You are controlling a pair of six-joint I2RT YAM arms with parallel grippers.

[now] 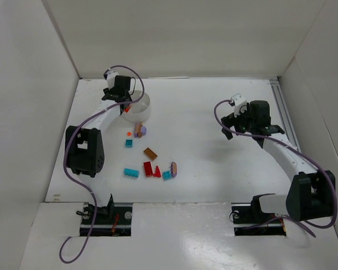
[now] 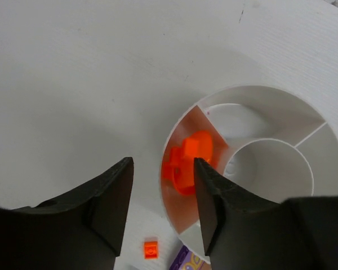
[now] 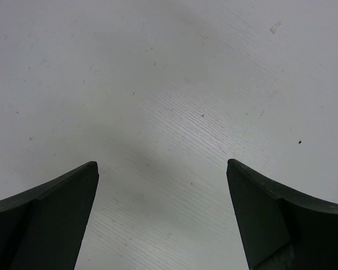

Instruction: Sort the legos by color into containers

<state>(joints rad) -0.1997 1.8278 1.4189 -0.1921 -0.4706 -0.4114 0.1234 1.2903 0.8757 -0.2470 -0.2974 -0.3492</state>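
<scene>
My left pincer [image 2: 162, 180] hangs released over the dish [image 2: 253, 90], orange legos [image 2: 187, 160] lying in one outer compartment (drop done, I judge); right pincer [image 3: 162, 169] gapes empty. Next: fetch the loose orange piece [image 1: 128, 134] off the bench [image 1: 214, 169].

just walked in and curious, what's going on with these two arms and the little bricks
The left gripper hangs open over the white dish, where orange pieces lie in one outer compartment. The right gripper is open over bare table, holding nothing. Other legos lie loose on the table near the dish.
</scene>
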